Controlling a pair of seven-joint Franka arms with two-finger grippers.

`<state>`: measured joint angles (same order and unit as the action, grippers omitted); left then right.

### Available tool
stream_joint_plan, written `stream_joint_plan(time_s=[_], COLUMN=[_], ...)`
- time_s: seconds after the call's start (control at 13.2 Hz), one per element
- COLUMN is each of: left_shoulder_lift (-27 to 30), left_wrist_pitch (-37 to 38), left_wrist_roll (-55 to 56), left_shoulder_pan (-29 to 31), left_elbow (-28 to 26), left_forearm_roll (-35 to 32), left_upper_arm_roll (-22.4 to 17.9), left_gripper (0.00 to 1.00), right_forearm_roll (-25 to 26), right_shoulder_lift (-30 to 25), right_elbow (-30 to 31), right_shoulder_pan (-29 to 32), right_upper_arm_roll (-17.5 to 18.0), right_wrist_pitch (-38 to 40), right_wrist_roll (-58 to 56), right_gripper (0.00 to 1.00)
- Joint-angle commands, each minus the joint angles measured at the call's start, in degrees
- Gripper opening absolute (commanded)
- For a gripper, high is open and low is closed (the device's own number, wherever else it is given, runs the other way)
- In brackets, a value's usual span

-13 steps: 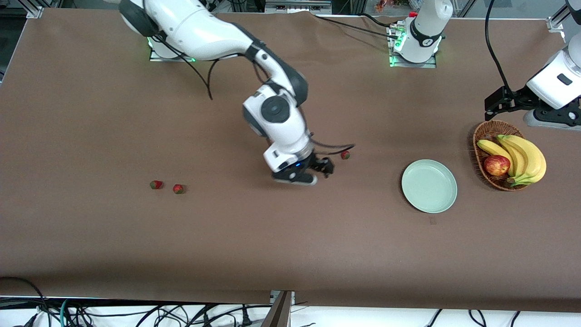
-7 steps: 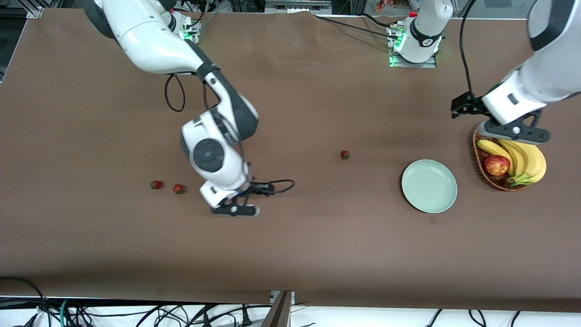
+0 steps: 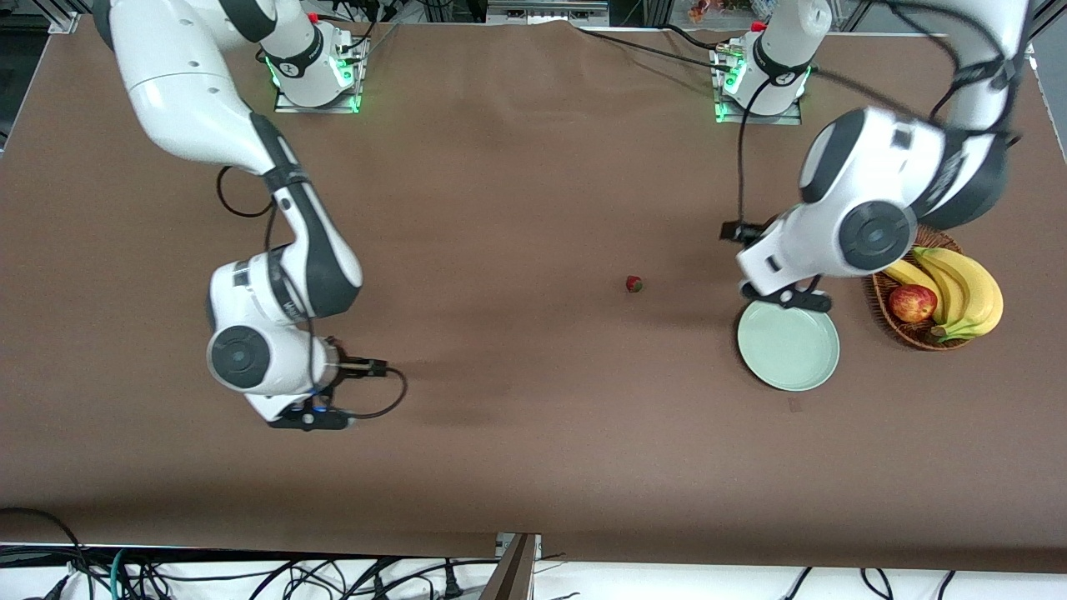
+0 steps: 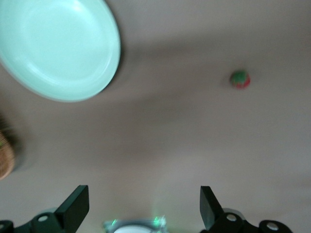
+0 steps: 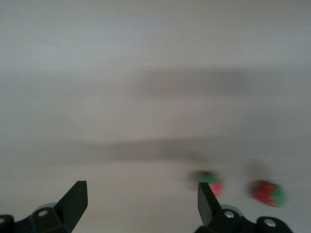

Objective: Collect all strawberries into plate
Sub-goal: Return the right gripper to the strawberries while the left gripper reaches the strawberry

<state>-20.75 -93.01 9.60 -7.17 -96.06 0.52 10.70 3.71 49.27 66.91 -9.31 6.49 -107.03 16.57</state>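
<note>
Right tool (image 5: 138,204), lower left of the front frame, spread wide, empty, above two strawberries (image 5: 210,183) (image 5: 267,192). Left tool (image 4: 143,206), also wide and empty, above plate (image 3: 788,346) rim. Third strawberry (image 3: 634,284) mid-frame on desk (image 3: 533,433), closer to the left arm.

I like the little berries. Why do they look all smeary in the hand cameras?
In the right wrist view two strawberries are smeared and soft, with streaky shadows on the table; in the left wrist view one strawberry and the plate are slightly blurred; the front view shows that strawberry sharply.
</note>
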Motion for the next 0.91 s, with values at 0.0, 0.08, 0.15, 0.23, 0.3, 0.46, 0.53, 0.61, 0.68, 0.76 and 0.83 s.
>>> stream_joint_plan(time_s=[0.0,0.08,0.15,0.23,0.3,0.46,0.53,0.61,0.68,0.76,0.83], left_shoulder_lift=[-3.7,-4.6,-4.9,-4.9,-4.8,-4.2,-3.9,-3.9,-3.9,-4.2,-4.6], left_wrist_pitch=[-5.9,-8.4,-11.5,-15.8,-20.2,-31.8,-37.9,-41.9,-44.7,-47.2,-49.8], left_wrist_roll=[8.5,12.4,15.9,18.8,20.4,21.1,21.1,21.1,21.1,21.1,21.1], left_shoulder_pan=[-3.5,-5.6,-7.3,-8.5,-8.6,-9.8,-9.8,-9.9,-10.1,-10.6,-10.7], left_elbow=[1.4,1.2,0.4,-1.5,-4.0,-12.0,-16.0,-18.9,-20.7,-22.1,-22.9], left_forearm_roll=[0.9,0.4,0.0,0.0,0.0,0.0,0.0,0.0,-0.1,-0.2,-0.2], left_upper_arm_roll=[0.4,0.3,0.3,0.3,0.3,0.3,0.4,0.4,0.4,0.3,0.3], left_gripper=[1.00,1.00,1.00,1.00,1.00,1.00,1.00,1.00,1.00,1.00,1.00], right_forearm_roll=[0.7,0.7,0.7,0.8,0.8,1.5,1.5,1.6,1.6,1.5,1.4], right_shoulder_lift=[-5.2,-5.7,-6.4,-7.3,-8.1,-9.2,-10.1,-10.2,-10.2,-10.2,-10.2], right_elbow=[8.0,9.0,10.1,11.7,13.7,17.0,18.8,20.2,21.8,22.9,23.5], right_shoulder_pan=[2.3,2.7,3.4,4.5,5.3,6.0,6.4,6.8,7.0,7.0,7.1], right_upper_arm_roll=[-1.7,-2.6,-3.3,-3.9,-4.3,-5.3,-5.4,-5.5,-5.8,-5.9,-5.8], right_wrist_pitch=[0.2,0.2,0.2,0.1,-0.5,-1.3,-1.9,-2.8,-4.0,-5.2,-6.3], right_wrist_roll=[-3.1,-5.0,-6.8,-8.3,-9.7,-11.6,-11.6,-11.7,-11.7,-11.6,-11.6], right_gripper=[1.00,1.00,1.00,1.00,1.00,1.00,1.00,1.00,1.00,1.00,1.00])
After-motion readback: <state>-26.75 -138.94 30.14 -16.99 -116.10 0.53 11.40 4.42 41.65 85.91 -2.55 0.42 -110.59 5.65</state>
